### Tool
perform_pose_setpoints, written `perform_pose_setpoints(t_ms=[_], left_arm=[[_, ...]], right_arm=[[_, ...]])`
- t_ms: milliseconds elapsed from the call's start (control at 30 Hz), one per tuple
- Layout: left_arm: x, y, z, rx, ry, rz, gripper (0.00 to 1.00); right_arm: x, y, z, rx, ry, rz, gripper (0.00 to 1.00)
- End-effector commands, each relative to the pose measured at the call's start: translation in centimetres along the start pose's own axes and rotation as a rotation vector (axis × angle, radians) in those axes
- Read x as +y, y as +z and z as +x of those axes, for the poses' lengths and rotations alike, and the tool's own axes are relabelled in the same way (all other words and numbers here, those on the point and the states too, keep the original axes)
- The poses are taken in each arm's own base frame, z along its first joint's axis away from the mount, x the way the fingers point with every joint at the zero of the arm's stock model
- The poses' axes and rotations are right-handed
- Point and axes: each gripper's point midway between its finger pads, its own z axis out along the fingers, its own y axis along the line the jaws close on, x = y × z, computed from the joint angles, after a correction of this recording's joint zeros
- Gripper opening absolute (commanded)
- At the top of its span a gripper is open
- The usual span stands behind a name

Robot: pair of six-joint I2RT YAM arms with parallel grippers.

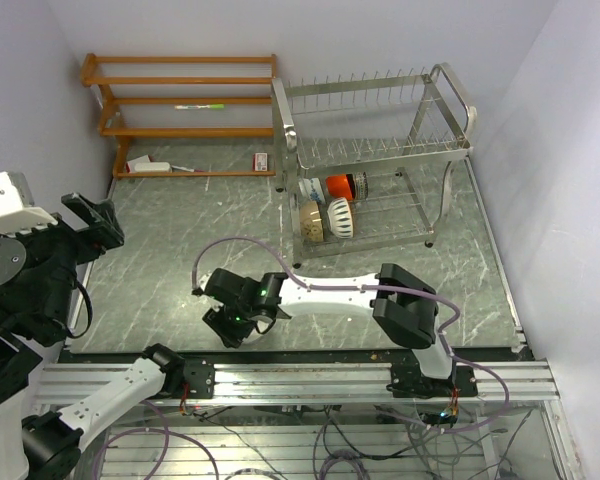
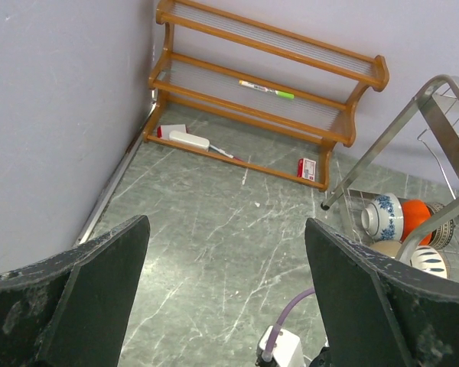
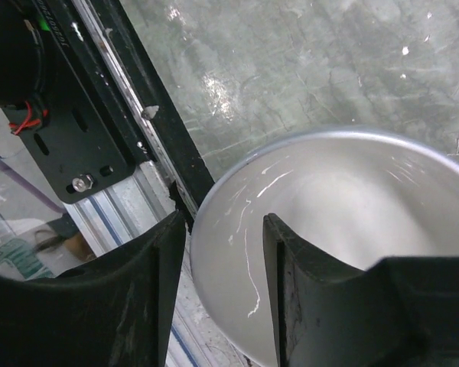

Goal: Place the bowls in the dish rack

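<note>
My right gripper [image 1: 235, 322] is low over the table's near edge. In the right wrist view it [image 3: 223, 229] straddles the rim of a white bowl [image 3: 344, 206], one finger outside and one inside, still open around the wall. The bowl is hidden under the gripper in the top view. The silver dish rack [image 1: 380, 150] stands at the back right. Its lower tier holds a blue-and-white bowl [image 1: 310, 190], a red-orange bowl [image 1: 340, 185], a dark bowl [image 1: 361, 185], a tan bowl [image 1: 311, 220] and a ribbed bowl [image 1: 340, 217]. My left gripper [image 1: 102, 222] is open and empty, raised at the left [image 2: 226, 229].
An orange wooden shelf [image 1: 180, 100] stands at the back left with a pen, a white object and a small red box on it. The metal rail [image 3: 149, 199] runs along the table's near edge right by the white bowl. A purple cable [image 1: 240, 245] loops over the right arm.
</note>
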Motion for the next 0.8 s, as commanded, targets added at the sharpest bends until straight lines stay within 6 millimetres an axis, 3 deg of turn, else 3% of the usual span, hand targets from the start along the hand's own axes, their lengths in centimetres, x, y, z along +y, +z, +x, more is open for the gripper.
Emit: perform_pose_setpoints(t_ms=[0,133,367,433,600,767], left_arm=[[0.5,0.0,0.3,0.0,0.0,-0.021,0.93],[0.4,0.1,0.7,0.006,0.003,-0.022,0.93],[0.0,0.5,1.2,0.014,0.008,-0.017,0.93],[0.0,0.6,1.3,0.013,0.01,-0.015,0.93],[0.1,0.6,1.3,0.012,0.01,-0.017,0.93],[-0.2,0.8,1.2,0.008,0.009,-0.012,0.93]], right_arm=[[-1.1,0.7,1.3,0.024,-0.024,0.046,0.44],[-1.6,0.8,1.9,0.038,-0.019,0.069,0.39],[-1.5,-0.4,1.7,0.022,-0.02,0.07,0.06],[-1.1,-1.6,1.0,-0.005,-0.015,0.062,0.0],[-0.3,-5.1,-1.2,-0.105,0.041,-0.003,0.0],[-1.7,-10.5,-3.4,-0.253,0.189,-0.122,0.0]])
